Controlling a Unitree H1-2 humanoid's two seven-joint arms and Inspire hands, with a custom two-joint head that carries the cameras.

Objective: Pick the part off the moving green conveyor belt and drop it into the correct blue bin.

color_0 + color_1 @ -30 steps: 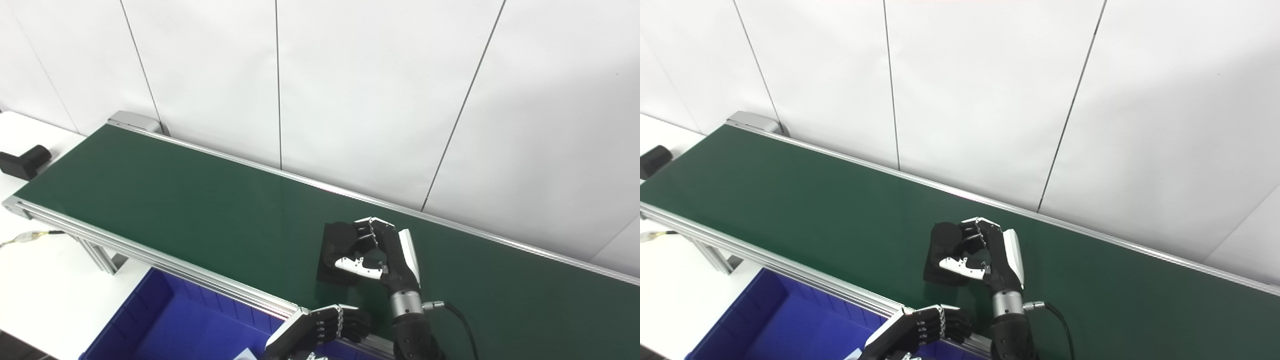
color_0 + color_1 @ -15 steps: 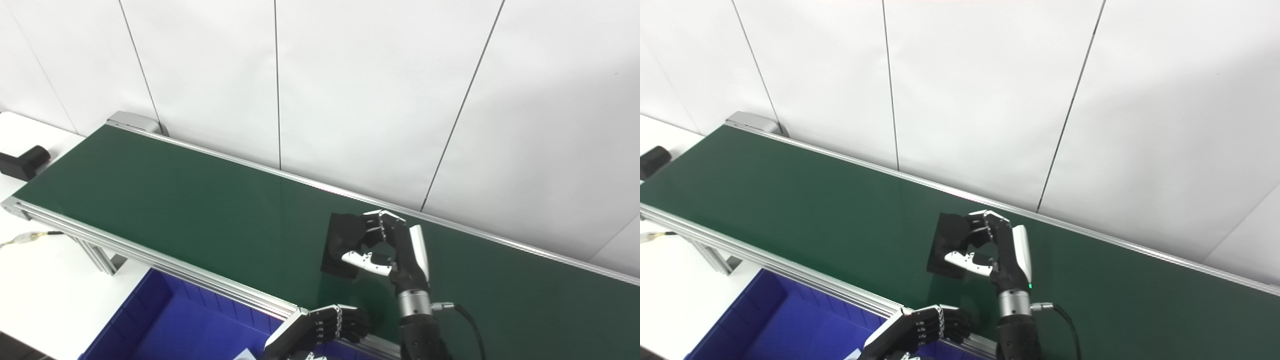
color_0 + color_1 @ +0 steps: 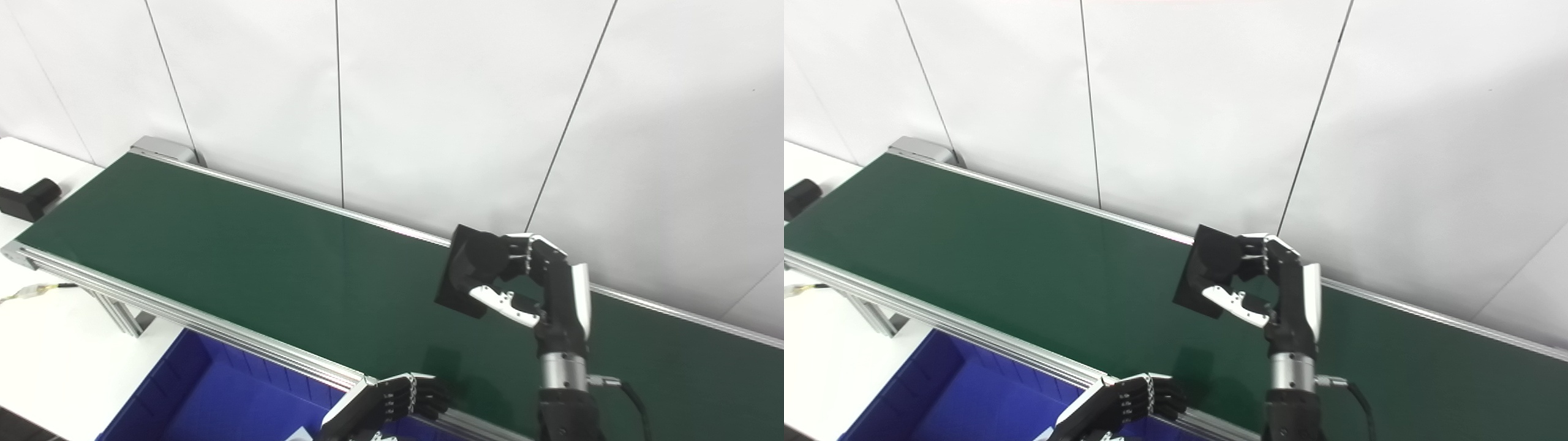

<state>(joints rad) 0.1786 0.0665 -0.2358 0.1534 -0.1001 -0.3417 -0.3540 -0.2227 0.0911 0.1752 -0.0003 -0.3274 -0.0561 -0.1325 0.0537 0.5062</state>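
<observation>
Two hands show; nearest, the left hand (image 3: 392, 401) rests with fingers curled shut on nothing at the belt's near rail, above the blue bin (image 3: 202, 392); farther back, the right hand (image 3: 539, 285) grips the black part (image 3: 468, 269), tilted, lifted clear above the green belt (image 3: 214, 245).

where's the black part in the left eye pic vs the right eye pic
Left eye view: the black part is right of centre, held in the right hand above the green belt.
Right eye view: the same black part sits nearer the centre, again in the right hand.
Shared landmark: the blue bin at the bottom left, below the belt's near rail, with the left hand beside it.
</observation>
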